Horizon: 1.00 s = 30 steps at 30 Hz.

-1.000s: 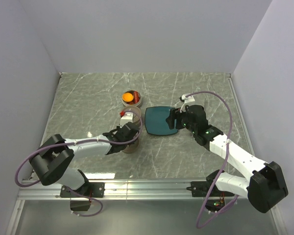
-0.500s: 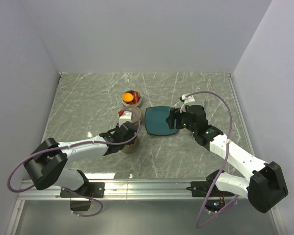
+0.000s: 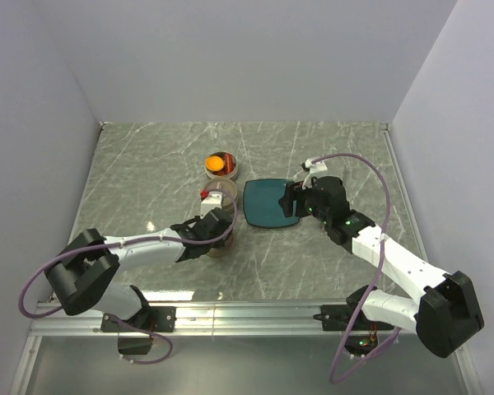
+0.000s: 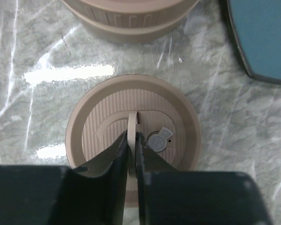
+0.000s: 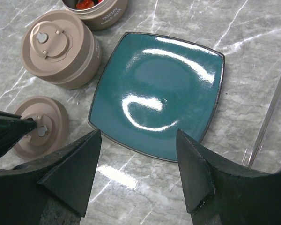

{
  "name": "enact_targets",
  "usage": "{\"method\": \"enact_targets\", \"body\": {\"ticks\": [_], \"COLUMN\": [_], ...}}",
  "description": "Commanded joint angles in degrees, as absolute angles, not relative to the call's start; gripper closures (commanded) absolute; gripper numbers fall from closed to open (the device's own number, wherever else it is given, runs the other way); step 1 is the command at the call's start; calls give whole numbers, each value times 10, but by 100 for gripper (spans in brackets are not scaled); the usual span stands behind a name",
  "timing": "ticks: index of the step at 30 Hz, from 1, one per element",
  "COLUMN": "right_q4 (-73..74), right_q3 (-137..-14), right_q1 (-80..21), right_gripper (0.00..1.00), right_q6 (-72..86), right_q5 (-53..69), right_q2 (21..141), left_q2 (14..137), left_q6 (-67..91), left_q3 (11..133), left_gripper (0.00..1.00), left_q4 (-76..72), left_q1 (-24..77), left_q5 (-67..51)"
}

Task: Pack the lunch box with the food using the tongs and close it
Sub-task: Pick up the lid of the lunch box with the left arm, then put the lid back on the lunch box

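Observation:
The lunch box lies in tan round parts. An open tier (image 3: 220,164) (image 5: 96,9) holds the food, an orange ball (image 3: 215,164) and red pieces. A second tier (image 3: 221,196) (image 5: 58,47) has a lid on. A loose lid (image 4: 103,122) (image 3: 221,245) lies flat on the table. My left gripper (image 4: 132,136) (image 3: 216,226) is shut on that lid's upright handle (image 4: 132,121). My right gripper (image 5: 138,133) (image 3: 292,200) hangs open over the right edge of the teal plate (image 5: 159,89). The tongs are out of view.
The teal plate (image 3: 267,203) lies bare, just right of the lunch box parts. A metal rail (image 3: 247,309) runs along the table's near edge, and grey walls close in the left, back and right sides.
My left gripper has shifted slightly over the loose lid and now pinches its handle. The right arm has not moved.

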<state>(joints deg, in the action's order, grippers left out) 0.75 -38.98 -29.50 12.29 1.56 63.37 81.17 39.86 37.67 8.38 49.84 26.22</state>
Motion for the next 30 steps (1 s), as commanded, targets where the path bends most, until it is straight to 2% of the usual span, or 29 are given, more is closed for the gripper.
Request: {"method": "enact_targets", "body": {"ticks": [1,5,18,23,30], "right_q4": [-11,-12,-14,-15,-19], "right_q3": [-393,-392,-396,-393,-384], "right_q1": [-299,-300,-299,-300,-299], "right_gripper": [28,28,28,28,28], "right_q6": [117,117,116,117,120], "right_q5": [17,16,19,12,1], "right_q2": [637,636,646,638,621], "left_q2": [828,823,684,718,816], "left_q6": [405,414,383,328,228], "left_q3": [390,396,481,541,705], "left_gripper": [88,100,100,100,100], "left_q4": [96,106,175,142,114], "left_q1": [502,512,521,483,392], "left_q5": [263,284,345,338,285]}}
